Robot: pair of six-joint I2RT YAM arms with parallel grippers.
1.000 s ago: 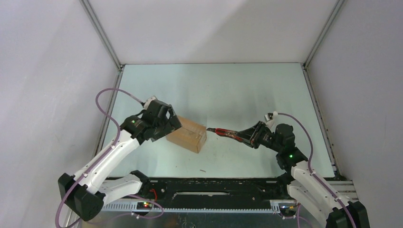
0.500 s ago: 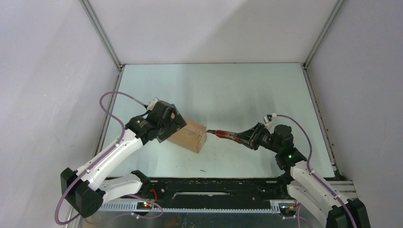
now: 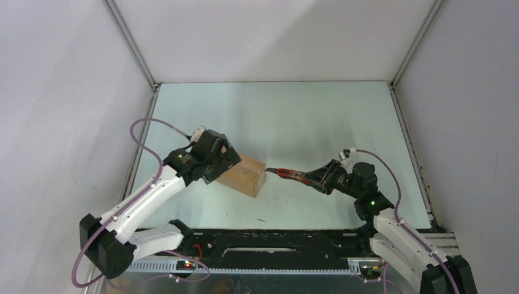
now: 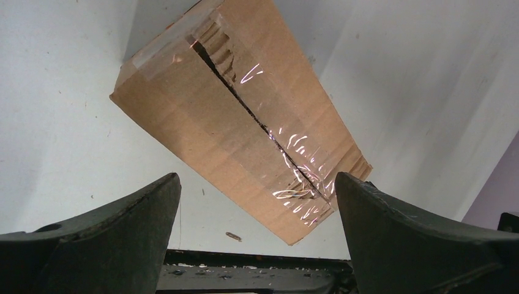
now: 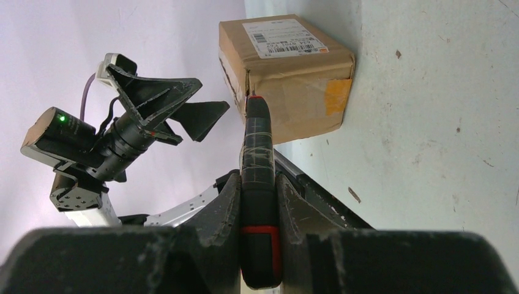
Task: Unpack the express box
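Note:
The express box (image 3: pixel 243 176) is a small brown carton lying on the table left of centre. In the left wrist view the box (image 4: pixel 245 116) shows taped top flaps with a slit along the seam. In the right wrist view the box (image 5: pixel 287 73) shows its white label and an end face. My left gripper (image 3: pixel 223 160) is open just above the box's left end, and its fingers (image 4: pixel 92 239) stand wide apart. My right gripper (image 3: pixel 315 178) is shut on the red-and-black utility knife (image 3: pixel 289 173). The knife (image 5: pixel 258 184) points at the box's right end, its tip at the end seam.
The black rail (image 3: pixel 275 242) with both arm bases runs along the near table edge. Metal frame posts (image 3: pixel 131 43) and grey walls close in the table on three sides. A small dark scrap (image 3: pixel 261 218) lies near the front edge.
My left gripper has shifted a little right over the box's left end. My right arm and the knife have barely moved.

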